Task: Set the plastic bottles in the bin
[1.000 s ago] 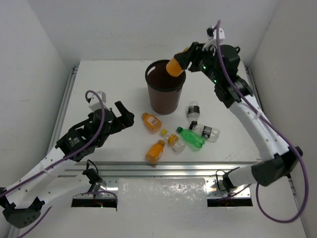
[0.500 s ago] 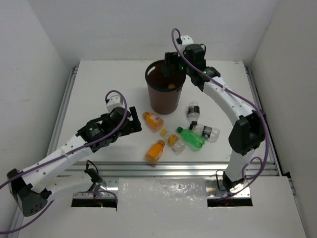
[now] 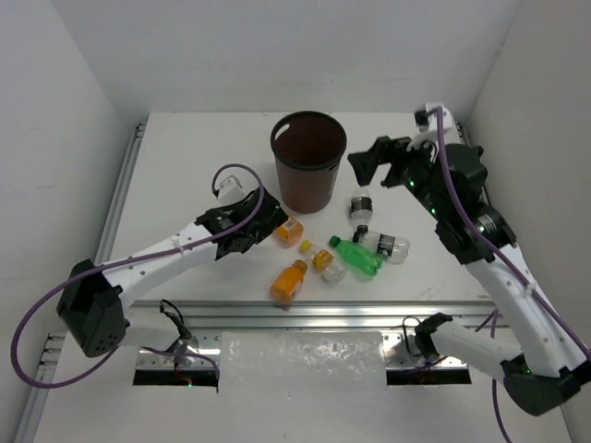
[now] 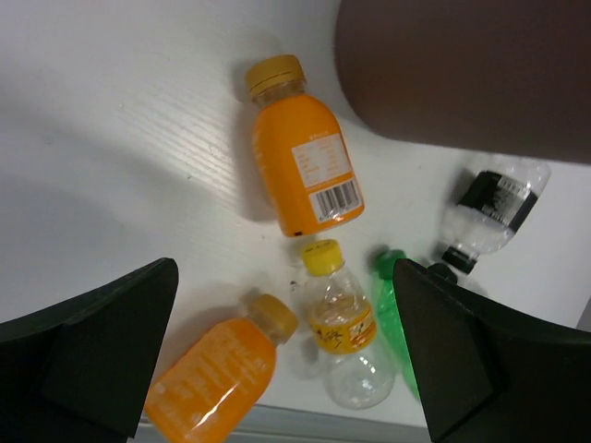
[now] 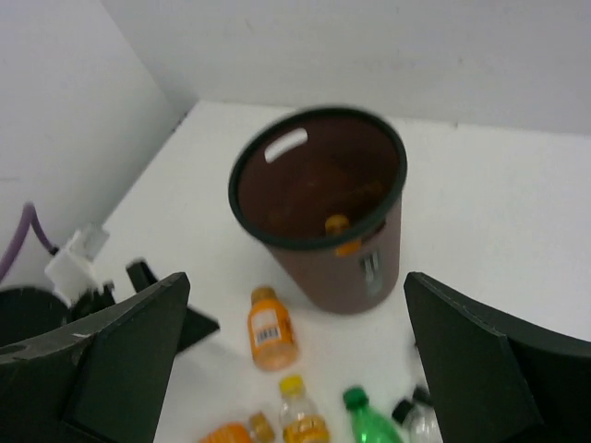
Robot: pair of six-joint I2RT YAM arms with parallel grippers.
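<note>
White worktop (image 3: 185, 166): left arm (image 3: 157, 258) reaches mid-frame, left fingers (image 4: 102, 351) spread over an orange bottle (image 4: 305, 171); right arm (image 3: 480, 235) is upper right, right fingers (image 5: 480, 360) spread; the bin (image 3: 308, 180) holds an orange item (image 5: 337, 223).

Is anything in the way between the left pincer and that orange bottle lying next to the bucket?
Nothing visible does. The open left pincer points at the orange bottle, with only bare table between them. The bin stands just beyond, not in between.
</note>
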